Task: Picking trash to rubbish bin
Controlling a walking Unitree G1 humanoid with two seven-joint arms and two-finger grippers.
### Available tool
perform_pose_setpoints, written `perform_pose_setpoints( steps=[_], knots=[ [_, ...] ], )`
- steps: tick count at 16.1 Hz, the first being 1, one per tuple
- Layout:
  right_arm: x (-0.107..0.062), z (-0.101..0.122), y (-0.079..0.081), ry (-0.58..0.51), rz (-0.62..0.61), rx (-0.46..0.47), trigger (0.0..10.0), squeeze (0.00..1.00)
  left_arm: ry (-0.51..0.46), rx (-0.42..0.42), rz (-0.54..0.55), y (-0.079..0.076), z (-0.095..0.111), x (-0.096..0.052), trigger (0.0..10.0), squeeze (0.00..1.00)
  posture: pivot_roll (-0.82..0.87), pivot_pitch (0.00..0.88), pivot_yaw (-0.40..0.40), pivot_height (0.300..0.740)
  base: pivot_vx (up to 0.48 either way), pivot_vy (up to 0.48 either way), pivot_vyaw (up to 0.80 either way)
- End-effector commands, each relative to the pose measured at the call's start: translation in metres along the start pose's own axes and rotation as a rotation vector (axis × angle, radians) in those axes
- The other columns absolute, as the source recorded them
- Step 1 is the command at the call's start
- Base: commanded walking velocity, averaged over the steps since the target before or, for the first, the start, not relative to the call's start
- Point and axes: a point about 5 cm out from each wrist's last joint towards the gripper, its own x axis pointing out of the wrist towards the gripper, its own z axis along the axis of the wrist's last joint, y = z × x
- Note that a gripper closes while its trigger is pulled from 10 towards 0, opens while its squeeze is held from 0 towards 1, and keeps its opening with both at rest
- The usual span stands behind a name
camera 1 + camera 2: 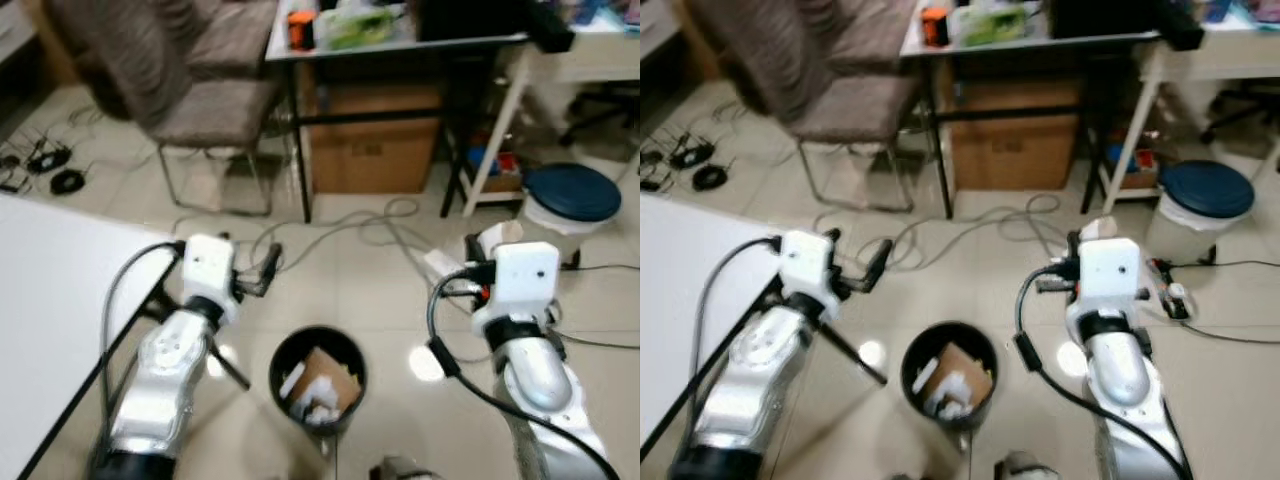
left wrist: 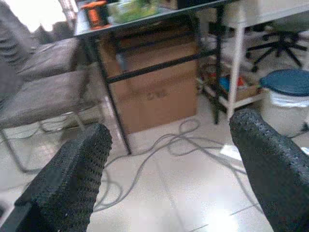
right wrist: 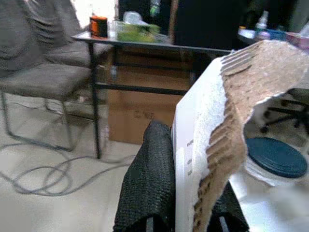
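A black round rubbish bin (image 1: 318,385) stands on the tiled floor between my two arms, with cardboard scraps and white paper inside it. My right gripper (image 3: 186,205) is shut on a torn piece of cardboard (image 3: 217,125) with a white face and a brown corrugated edge. It holds the piece upright, to the right of the bin and higher than its rim. The same cardboard piece (image 1: 497,238) pokes up behind the right wrist. My left gripper (image 1: 265,268) hovers left of the bin and beyond it. Its fingers (image 2: 72,179) are spread wide with nothing between them.
Grey cables (image 1: 370,225) trail across the floor ahead. Beyond them are a black table (image 1: 400,45) over a cardboard box (image 1: 375,135), a padded chair (image 1: 205,110), and a white bin with a blue lid (image 1: 570,200). A white tabletop (image 1: 55,300) lies at my left.
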Motion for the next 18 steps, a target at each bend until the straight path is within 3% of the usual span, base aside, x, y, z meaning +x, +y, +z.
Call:
perform_pose_setpoints(
  steps=[1, 15, 18],
  knots=[
    [0.000, 0.002, 0.007, -0.009, 0.017, 0.007, 10.0, 0.00, 0.008, 0.017, 0.031, 0.011, -0.001, -0.005, 10.0, 0.00, -0.09, 0.127, 0.091, 0.740, 0.300, 0.000, 0.00],
    [0.008, 0.006, 0.016, -0.033, 0.054, 0.007, 10.0, 0.00, 0.011, 0.028, 0.036, 0.008, -0.002, -0.004, 10.0, 0.00, -0.08, 0.123, 0.096, 0.740, 0.000, 0.000, 0.00],
    [0.010, 0.006, 0.018, -0.035, 0.057, 0.009, 10.0, 0.00, 0.011, 0.031, 0.038, 0.010, -0.002, -0.004, 10.0, 0.00, -0.07, 0.122, 0.096, 0.740, 0.000, 0.000, 0.50]
  ],
)
